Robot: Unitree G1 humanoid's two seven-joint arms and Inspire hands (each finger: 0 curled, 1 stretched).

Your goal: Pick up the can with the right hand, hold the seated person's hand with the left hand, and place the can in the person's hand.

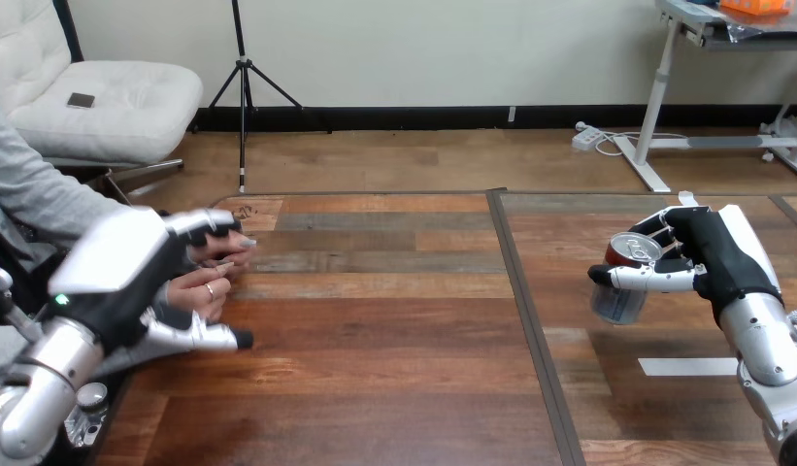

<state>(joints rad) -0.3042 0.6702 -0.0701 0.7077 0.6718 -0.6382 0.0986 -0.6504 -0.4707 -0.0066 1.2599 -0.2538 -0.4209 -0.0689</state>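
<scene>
The can point(618, 300), silver-topped with a red rim, is upright at the right of the table point(375, 330). My right hand point(713, 254) is shut on it, fingers behind it and thumb across its front; whether it rests on the wood or hangs just above I cannot tell. At the far left, the person's hand point(208, 283) lies beyond the open fingers and thumb of my left hand point(122, 267). Those fingers and the thumb are spread in the air, not holding it. A wide stretch of table separates the can from the person's hand.
A dark seam point(532, 320) runs front to back between two table tops, left of the can. A white strip of tape point(687, 366) lies on the wood in front of my right hand. The person sits at the left edge.
</scene>
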